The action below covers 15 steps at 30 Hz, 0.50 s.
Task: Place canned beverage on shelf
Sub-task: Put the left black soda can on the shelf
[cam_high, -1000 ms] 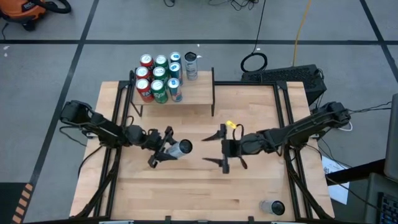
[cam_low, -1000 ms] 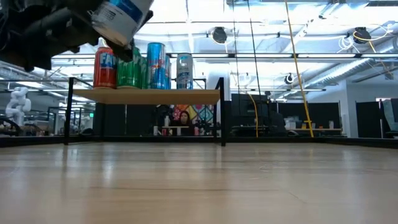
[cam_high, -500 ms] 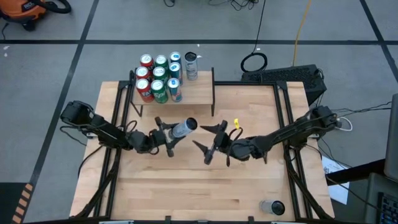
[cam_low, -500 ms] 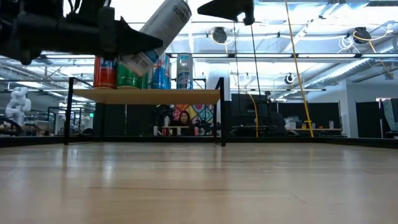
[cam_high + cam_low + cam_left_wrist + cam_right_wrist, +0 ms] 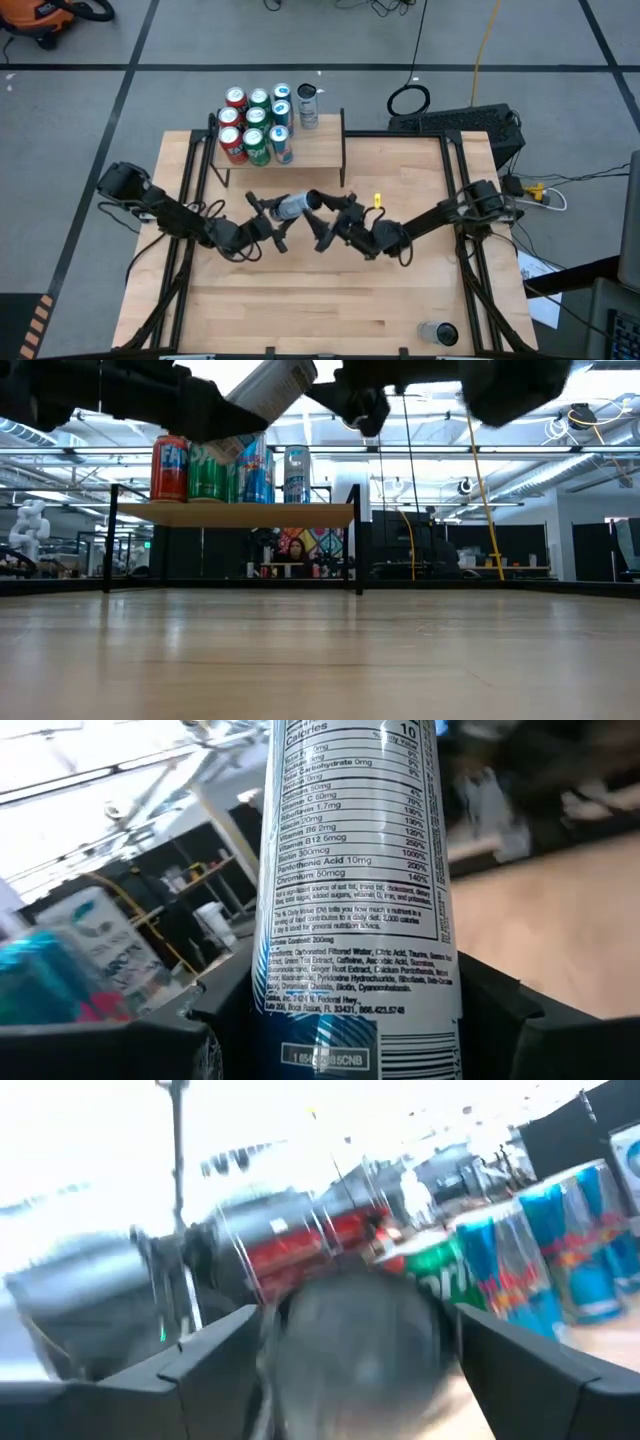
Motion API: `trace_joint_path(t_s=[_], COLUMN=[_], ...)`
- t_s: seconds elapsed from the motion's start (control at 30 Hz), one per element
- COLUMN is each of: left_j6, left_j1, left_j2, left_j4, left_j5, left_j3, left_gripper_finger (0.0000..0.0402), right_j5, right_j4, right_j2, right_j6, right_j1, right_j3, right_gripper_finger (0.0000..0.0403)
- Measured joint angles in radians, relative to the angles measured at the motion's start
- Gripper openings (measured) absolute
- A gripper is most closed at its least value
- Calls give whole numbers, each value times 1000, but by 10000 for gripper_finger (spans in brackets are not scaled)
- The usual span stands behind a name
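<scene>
1. Since half a second ago the right gripper (image 5: 325, 222) has closed in from the right; its spread jaws now flank the free end of the can (image 5: 292, 206), which was clear of it earlier.
2. The left gripper (image 5: 268, 218) remains clamped on the can, held tilted above the surface (image 5: 400, 300) in front of the shelf (image 5: 318, 150).
3. The right wrist view is blurred; contact between right jaws and can cannot be confirmed.
4. The can is silver-white with a blue base and a printed nutrition panel (image 5: 352, 870).
5. The shelf carries red, green and blue cans (image 5: 255, 125) at its left end, with one more can (image 5: 307, 104) apart from them.
</scene>
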Motion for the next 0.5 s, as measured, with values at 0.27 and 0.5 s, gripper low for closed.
trace_joint_path(t_s=[0.27,0.5], left_j6=[-3,-6], left_j1=[1,3], left_j2=[3,3], left_j4=[-17,-23], left_j5=[11,11], left_j3=[-1,-1], left_gripper_finger=[234,234], right_j5=[-123,-122], right_j4=[97,84], right_j2=[68,71], right_j6=[155,140], right_j1=[-71,-71], right_j3=[10,10], right_gripper_finger=[313,270])
